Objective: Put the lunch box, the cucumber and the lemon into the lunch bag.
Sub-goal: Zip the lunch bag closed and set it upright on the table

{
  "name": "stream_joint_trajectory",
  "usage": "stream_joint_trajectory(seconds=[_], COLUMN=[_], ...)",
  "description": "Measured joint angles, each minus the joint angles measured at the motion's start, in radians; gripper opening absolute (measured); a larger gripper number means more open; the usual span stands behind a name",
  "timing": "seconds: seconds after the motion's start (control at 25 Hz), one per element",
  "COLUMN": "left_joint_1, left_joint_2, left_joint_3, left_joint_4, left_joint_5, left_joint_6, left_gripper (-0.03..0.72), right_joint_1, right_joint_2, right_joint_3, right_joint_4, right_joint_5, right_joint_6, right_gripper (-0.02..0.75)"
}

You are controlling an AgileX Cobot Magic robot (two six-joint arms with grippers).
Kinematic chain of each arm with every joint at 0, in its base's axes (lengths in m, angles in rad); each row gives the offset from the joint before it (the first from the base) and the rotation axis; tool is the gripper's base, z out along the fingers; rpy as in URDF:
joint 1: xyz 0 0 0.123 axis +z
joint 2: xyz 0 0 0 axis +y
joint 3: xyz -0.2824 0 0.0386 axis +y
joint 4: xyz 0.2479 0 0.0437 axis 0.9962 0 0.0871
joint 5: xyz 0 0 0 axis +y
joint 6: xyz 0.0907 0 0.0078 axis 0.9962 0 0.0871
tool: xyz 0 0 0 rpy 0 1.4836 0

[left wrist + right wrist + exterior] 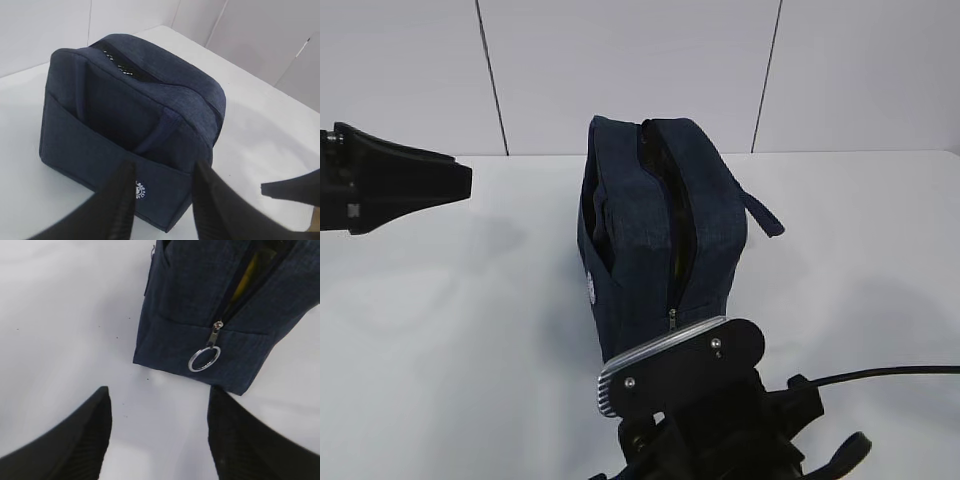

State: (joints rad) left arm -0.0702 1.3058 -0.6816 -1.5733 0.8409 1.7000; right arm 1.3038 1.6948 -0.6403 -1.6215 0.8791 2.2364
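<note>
Jaws, right [159,432]: standing parted and empty, hovering low over the white bench [65,315] just short of the near end of the lunch bag [200,295]. In the exterior view my right arm is filling the bottom edge, its ribbed pad plate sitting in front of the bag's near bottom corner.

Ring pull [204,359]: silver, hanging from the zipper slider at the bag's near end, lying flat against the fabric, beyond my right fingertips and untouched.

Lunch bag [660,230]: dark navy, boxy, standing upright in the middle of the bench. Its zipper [675,215] is gaping open along the top and down the near end. One strap is sticking out to the right side.

Lemon, probable: a yellow sliver [247,275] is showing through the open zipper; I cannot tell for sure what it is.

Jaws, left [162,202]: also parted and holding nothing, pointing at the bag's side pocket [100,150] with its small round white badge [140,191]. In the exterior view this arm is hanging at the far left, well apart from the bag.
</note>
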Motion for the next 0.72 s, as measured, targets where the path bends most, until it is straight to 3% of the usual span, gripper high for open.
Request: stream_joint_trajectory(seconds=[0.16,0.4,0.72], left_joint_1=[-0.004,-0.004,-0.004], left_joint_2=[0.0,0.0,0.0], left_joint_3=[0.0,0.0,0.0], left_joint_4=[-0.002,-0.015,-0.028], left_joint_5=[0.0,0.0,0.008], left_joint_6=[0.012,0.014,0.014], left_gripper=[0.276,0.276,0.276], right_joint_1=[0.0,-0.002,-0.095], right_joint_2=[0.053,0.07,0.071], right_joint_3=[-0.001,-0.007,-0.042], right_joint_4=[0.0,0.0,0.016], right_joint_5=[0.086,0.095,0.023], right_joint_6=[0.002,0.081,0.094], right_gripper=[0.463,0.463,0.463])
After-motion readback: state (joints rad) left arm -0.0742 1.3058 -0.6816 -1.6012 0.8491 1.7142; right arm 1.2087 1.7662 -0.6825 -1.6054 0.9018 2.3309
